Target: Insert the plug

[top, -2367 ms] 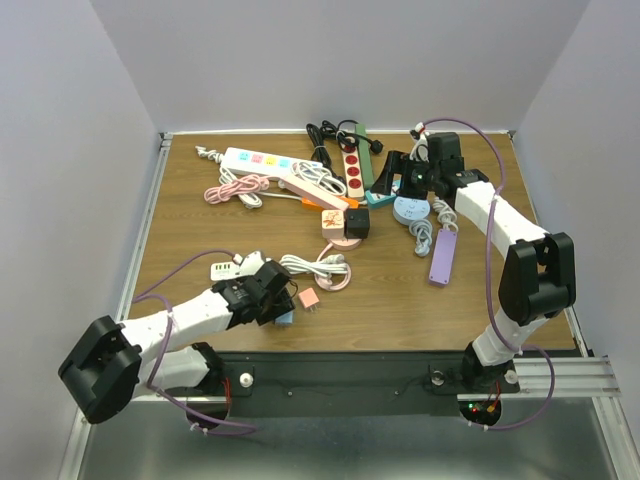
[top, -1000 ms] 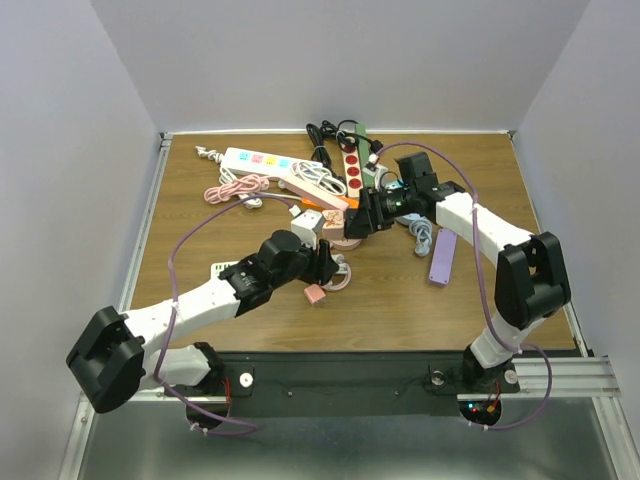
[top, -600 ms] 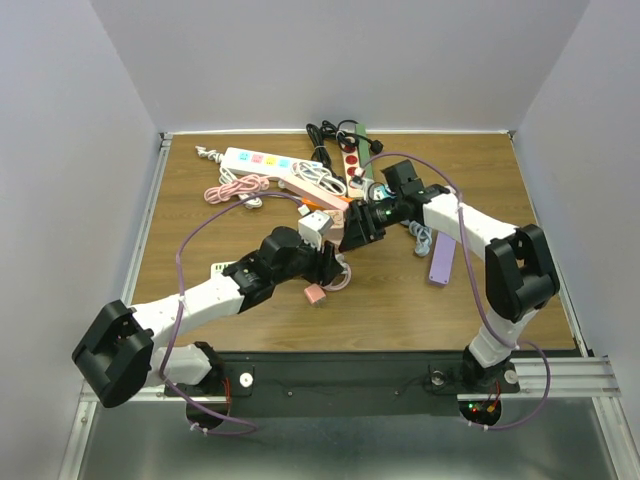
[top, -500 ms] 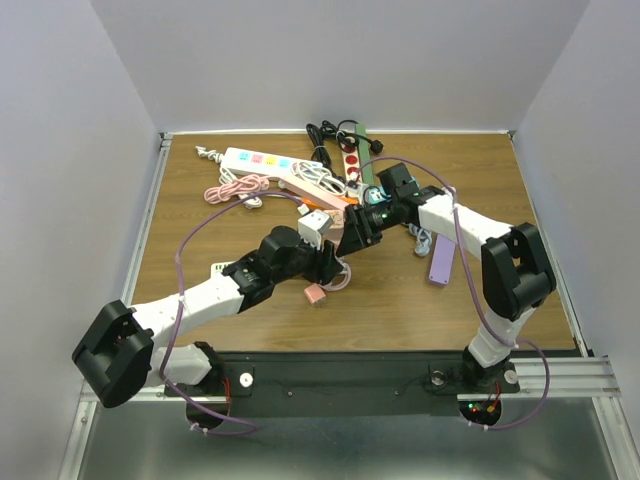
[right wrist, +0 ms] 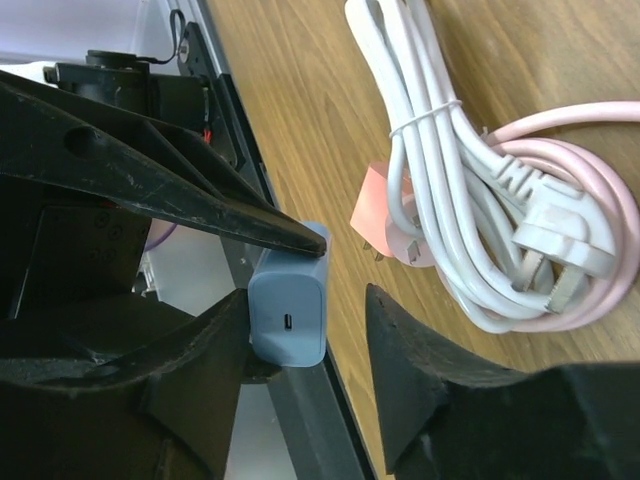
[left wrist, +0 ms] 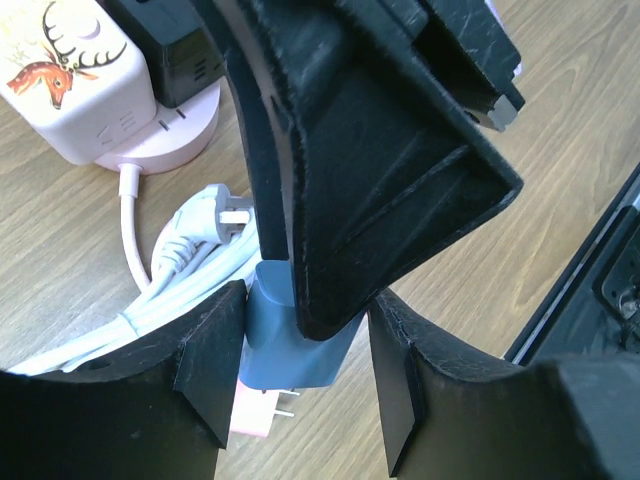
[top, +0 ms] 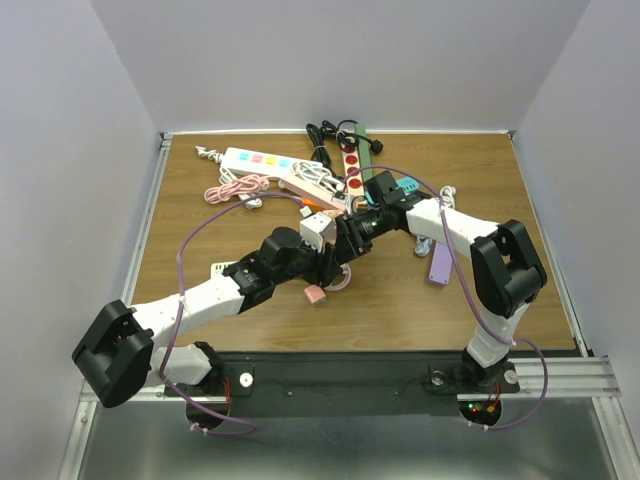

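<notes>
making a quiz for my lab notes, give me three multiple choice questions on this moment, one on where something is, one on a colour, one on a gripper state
1. Where is the blue charger relative to the table?
A lying flat on it
B held above it, between both grippers
C plugged into a strip on it

2. What colour is the small adapter lying on the table near it?
A pink
B green
C black

3. How is the right gripper?
A open
B shut on a white cable
C shut on the purple strip

Answers: B, the left gripper clamps it off the wood; A, it shows pink in both wrist views; A, a gap shows between the charger and one finger.
</notes>
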You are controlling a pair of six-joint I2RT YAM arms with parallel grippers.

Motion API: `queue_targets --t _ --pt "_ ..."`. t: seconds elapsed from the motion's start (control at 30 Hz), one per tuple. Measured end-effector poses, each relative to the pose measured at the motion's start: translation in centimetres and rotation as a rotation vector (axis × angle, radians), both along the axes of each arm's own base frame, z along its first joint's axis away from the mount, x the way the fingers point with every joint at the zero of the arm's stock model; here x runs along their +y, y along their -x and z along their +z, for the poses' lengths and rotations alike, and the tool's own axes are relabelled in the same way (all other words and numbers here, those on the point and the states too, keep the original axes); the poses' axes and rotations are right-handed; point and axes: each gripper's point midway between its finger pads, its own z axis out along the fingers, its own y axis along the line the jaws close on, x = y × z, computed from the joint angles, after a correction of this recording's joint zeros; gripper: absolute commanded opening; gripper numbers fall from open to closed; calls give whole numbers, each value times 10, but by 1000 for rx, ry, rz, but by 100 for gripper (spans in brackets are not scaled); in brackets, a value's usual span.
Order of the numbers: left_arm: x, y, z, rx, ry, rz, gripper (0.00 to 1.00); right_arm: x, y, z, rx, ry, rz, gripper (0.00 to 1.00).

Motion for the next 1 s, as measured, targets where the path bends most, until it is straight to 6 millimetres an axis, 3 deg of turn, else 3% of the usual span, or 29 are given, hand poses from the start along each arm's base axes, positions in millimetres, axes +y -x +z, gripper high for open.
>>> queue_targets --t 0.13,0.2,0.27,0.33,0.5,0.6,0.73,0.87,1.0 --pt "2 2 -3 11 -13 0 0 4 6 -1 13 -9 23 35" --pt "3 2 -5 15 -18 1 0 6 8 -1 10 -10 31 11" --pt "3 2 -5 18 -20 2 0 6 8 -2 6 -10 33 0" --pt "4 2 -6 22 -21 5 0 6 7 -3 2 -12 36 0" --pt "8 -2 -6 33 -16 19 67 7 5 -4 2 -9 31 0" --pt "12 -8 -5 39 -4 54 80 10 -4 -2 -6 7 8 0" --pt "31 -28 11 -3 20 162 87 15 -28 1 -15 21 -32 0" --pt "50 -38 31 -48 67 253 89 9 -76 6 -51 27 -118 0" --pt "70 -43 35 -39 79 372 91 -1 -118 18 -103 21 -196 0"
